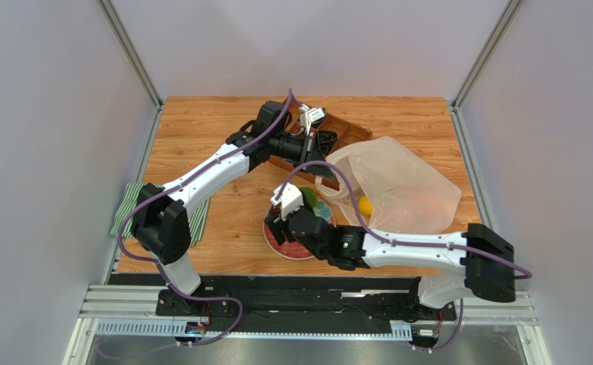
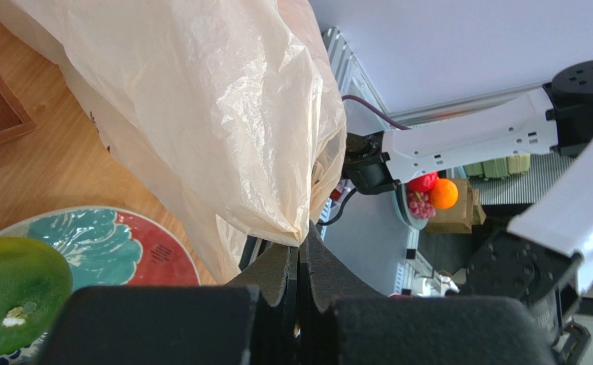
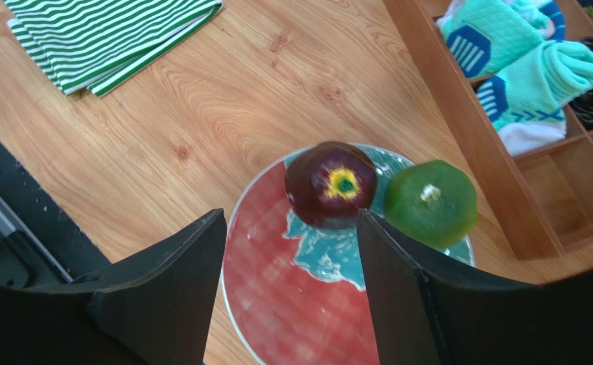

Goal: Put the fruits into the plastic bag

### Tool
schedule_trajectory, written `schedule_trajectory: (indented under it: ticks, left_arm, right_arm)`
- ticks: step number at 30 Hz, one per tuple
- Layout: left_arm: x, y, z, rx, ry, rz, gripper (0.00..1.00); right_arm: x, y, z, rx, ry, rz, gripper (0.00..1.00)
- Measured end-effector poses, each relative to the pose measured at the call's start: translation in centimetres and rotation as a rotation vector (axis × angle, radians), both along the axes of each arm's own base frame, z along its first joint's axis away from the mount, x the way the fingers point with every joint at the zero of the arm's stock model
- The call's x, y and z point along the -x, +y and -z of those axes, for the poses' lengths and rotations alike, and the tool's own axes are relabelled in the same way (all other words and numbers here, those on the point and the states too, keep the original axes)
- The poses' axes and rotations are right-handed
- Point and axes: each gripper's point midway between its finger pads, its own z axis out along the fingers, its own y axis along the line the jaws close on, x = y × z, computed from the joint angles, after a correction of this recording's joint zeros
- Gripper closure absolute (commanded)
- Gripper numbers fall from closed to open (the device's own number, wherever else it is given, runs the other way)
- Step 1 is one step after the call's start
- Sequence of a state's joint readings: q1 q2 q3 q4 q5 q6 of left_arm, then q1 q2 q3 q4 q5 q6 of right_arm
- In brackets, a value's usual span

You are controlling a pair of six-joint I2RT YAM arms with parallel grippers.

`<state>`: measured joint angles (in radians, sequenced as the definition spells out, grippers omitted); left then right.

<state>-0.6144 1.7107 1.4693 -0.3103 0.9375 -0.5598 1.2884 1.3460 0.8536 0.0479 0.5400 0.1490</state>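
The plastic bag (image 1: 402,179) is spread over the right of the table, just beside the wooden tray (image 1: 349,133). A fold of its film is pinched between the pressed-together fingers of the left gripper (image 2: 301,247). The mouth is judged to be held up this way so that it gapes toward the plate (image 3: 276,304). A small yellow fruit (image 1: 364,205) is seen through the film, already inside. The right gripper (image 3: 290,220) is held spread above the plate with nothing gripped, and the dark red apple (image 3: 330,184) is framed between its jaws, so a grasp is presumably being lined up. A green fruit (image 3: 430,204) is left close beside the apple.
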Motion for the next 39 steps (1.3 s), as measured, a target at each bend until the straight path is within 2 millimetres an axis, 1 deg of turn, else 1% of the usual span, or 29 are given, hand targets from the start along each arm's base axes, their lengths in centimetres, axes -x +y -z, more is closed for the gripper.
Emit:
schedule_trajectory:
  ticks: [3,6,10,13,18,23,28,33,39]
  left_arm:
    - [0.0,0.0,0.0,0.000,0.000,0.000,1.00]
    - [-0.1,0.1,0.0,0.000,0.000,-0.002,1.00]
    - [-0.2,0.1,0.0,-0.001,0.000,-0.006,1.00]
    - [-0.3,0.2,0.0,0.000,-0.001,-0.009,1.00]
    - [-0.5,0.3,0.0,0.000,-0.001,-0.013,1.00]
    - [-0.6,0.4,0.0,0.000,-0.001,-0.016,1.00]
    - [-0.8,0.6,-0.1,0.002,-0.003,-0.023,1.00]
    - [-0.9,0.7,-0.2,0.002,-0.003,-0.027,1.00]
    - [-0.9,0.7,-0.2,0.003,-0.003,-0.027,1.00]
  right_arm:
    - [-0.9,2.1,0.8,0.062,0.021,0.023,0.27]
    - [-1.2,3.1,1.9,0.110,0.045,0.037,0.23]
    - [-1.5,2.5,3.4,0.159,0.079,0.058,0.22]
    - [-2.1,1.7,3.9,0.165,0.103,0.087,0.22]
    - [-3.1,1.1,4.3,0.160,0.130,0.114,0.22]
    - [-3.6,1.0,4.9,0.147,0.158,0.106,0.21]
    - [-3.8,0.5,6.0,0.148,0.196,0.085,0.22]
    - [-4.4,0.4,6.1,0.135,0.208,0.088,0.22]
    - [-5.4,0.4,7.0,0.138,0.224,0.085,0.23]
